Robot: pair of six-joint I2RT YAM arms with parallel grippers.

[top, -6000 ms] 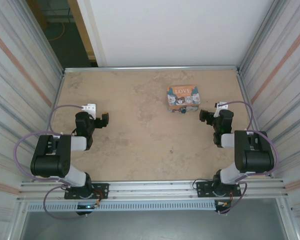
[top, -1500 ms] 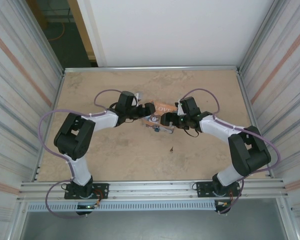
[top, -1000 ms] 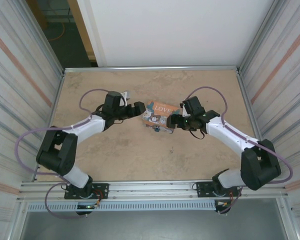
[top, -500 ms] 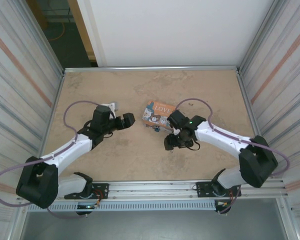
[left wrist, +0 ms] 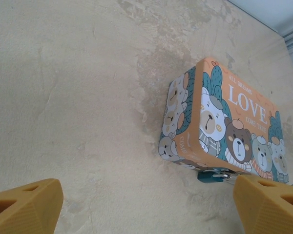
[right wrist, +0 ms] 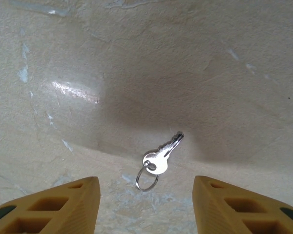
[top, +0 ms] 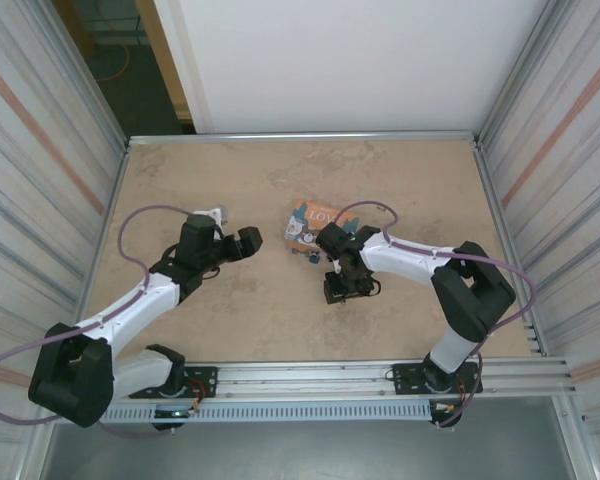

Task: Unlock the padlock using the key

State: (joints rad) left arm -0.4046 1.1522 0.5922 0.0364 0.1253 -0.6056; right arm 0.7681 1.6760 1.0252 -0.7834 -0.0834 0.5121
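Note:
The key (right wrist: 159, 157), small and silvery with a wire ring, lies flat on the tabletop in the right wrist view. My right gripper (right wrist: 146, 210) hangs over it, open, a finger on each side and neither touching it. From above, the right gripper (top: 340, 289) points down just in front of the tin. The padlock (left wrist: 209, 176), tiny and teal with a thin shackle, hangs at the lower front of the orange "LOVE" tin box (left wrist: 233, 119). The padlock (top: 314, 256) also shows from above. My left gripper (top: 248, 240) is open and empty, left of the tin box (top: 311, 220).
Corrugated metal walls (top: 40, 180) stand along both sides of the beige table (top: 230, 170), and a white panel closes the back. A metal rail (top: 310, 378) with both arm bases runs along the near edge.
My right gripper swung from beside the tin down over the key, and its fingers have narrowed. The left gripper drew back to the left, away from the tin.

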